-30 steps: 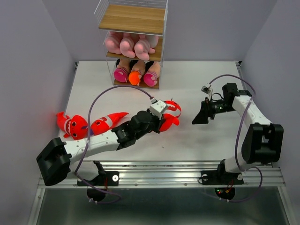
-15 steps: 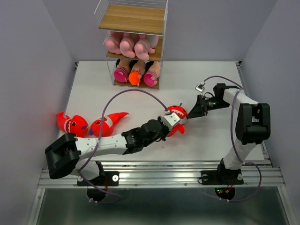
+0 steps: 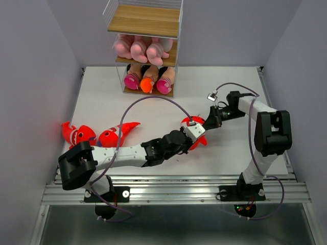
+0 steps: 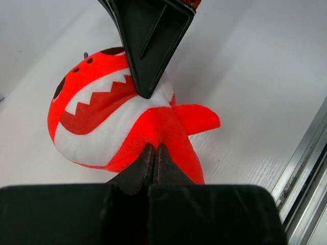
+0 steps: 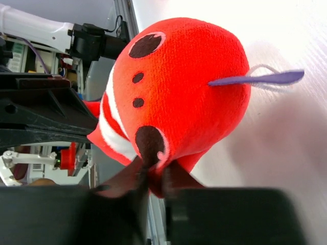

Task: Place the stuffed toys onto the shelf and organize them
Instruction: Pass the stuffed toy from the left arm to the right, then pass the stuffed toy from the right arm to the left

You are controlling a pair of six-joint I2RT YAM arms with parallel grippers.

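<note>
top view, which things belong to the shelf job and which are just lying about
Job: shelf, pink animals on its middle tier, dolls on its lowest tier, held shark between left gripper and right gripper, two loose sharks.
Just there: table, purple cables, metal rail.

A: Top camera: shelf (image 3: pixel 144 20) cut off by the upper edge; shark (image 3: pixel 201 141) mostly hidden under the left gripper (image 3: pixel 195 133)
B: Noted. Right wrist: own fingers (image 5: pixel 120 181) a dark blur. Left wrist: shark's tail hidden behind that gripper's tips
</note>
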